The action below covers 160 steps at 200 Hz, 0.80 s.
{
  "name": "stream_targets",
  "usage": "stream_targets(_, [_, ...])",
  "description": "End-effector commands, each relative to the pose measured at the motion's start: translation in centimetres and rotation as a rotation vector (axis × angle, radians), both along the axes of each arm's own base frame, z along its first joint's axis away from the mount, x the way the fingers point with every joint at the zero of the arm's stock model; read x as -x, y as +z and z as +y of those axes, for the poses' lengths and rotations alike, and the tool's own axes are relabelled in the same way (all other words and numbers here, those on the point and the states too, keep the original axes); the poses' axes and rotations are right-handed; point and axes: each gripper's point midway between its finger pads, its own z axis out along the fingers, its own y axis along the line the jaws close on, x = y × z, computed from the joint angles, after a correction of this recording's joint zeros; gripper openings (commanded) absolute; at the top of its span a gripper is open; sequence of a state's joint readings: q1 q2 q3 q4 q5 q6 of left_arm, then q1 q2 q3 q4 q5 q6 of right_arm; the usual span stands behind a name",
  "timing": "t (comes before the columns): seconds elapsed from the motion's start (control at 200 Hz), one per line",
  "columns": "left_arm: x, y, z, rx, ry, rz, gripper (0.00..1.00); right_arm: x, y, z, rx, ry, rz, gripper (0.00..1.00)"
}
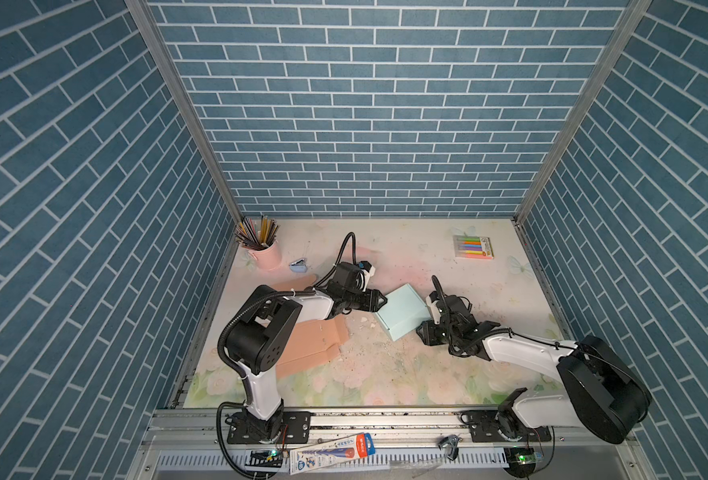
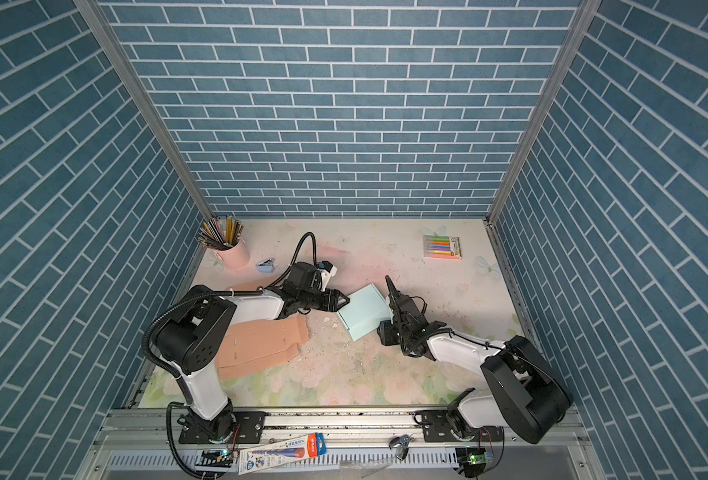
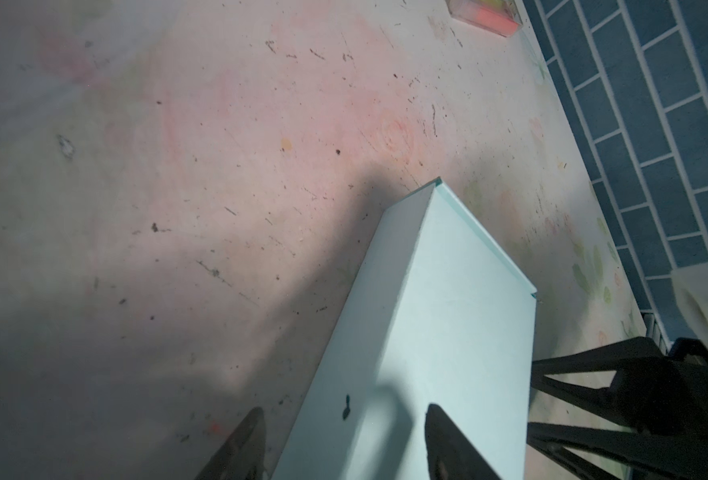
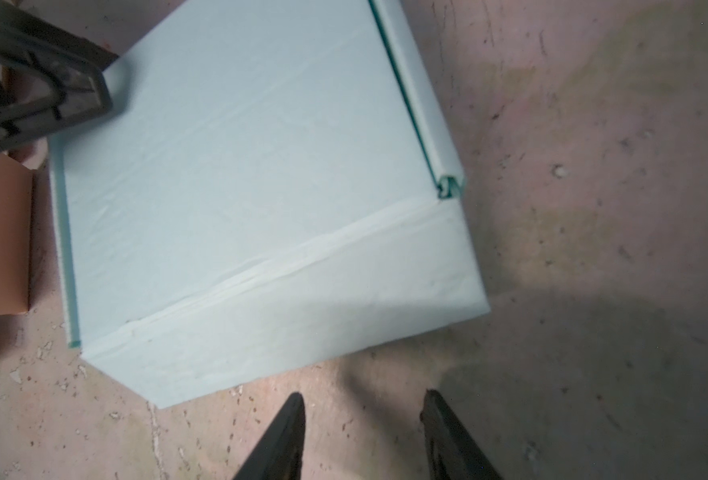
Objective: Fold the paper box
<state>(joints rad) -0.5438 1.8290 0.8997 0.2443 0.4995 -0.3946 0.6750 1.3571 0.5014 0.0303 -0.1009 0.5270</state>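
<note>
Down at the front rail, a packaged pen [image 1: 333, 451] and a small metal clip [image 1: 450, 444] lie outside the work area, clear of both arms. Beyond them, on the flower-printed table [image 1: 427, 374], two robot arms close in on a pale blue paper box [image 1: 402, 311] that sits mid-table, turned at an angle, its lid down and its walls standing.

The left gripper [image 1: 379, 302] meets the box at its near-left corner with jaws apart. Its wrist view shows one finger over the lid and the other outside the wall, astride the edge rather than pinching it, a stance that looks meant to keep the lid seated and the box from sliding. The right gripper [image 4: 364, 434] points at the opposite side, jaws parted with nothing between them. It is close to the box wall but apart from it, probably placed to brace or push the front panel home.

A flat, peach-coloured cardboard sheet [image 1: 310, 345] lies partly under the left arm (a second box, unfolded, by the look of it). A pink cup of pencils [image 1: 265, 253] and a pack of markers [image 1: 473, 247] sit well back near the wall.

Judging by the closed lid, the folding appears nearly finished.
</note>
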Motion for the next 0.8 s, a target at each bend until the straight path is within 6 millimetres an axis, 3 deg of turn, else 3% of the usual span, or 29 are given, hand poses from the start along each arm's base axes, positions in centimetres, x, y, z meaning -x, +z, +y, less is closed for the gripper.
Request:
stream_targets(0.0, [0.6,1.1,-0.8,0.031,-0.024,-0.023,0.62,-0.4,0.4,0.5,-0.014,-0.006,-0.006,0.48])
stream_targets(0.795, [5.7,1.4,-3.0,0.084,-0.082,0.015,0.61,-0.6,-0.5,1.1,-0.013,0.008,-0.004,0.47])
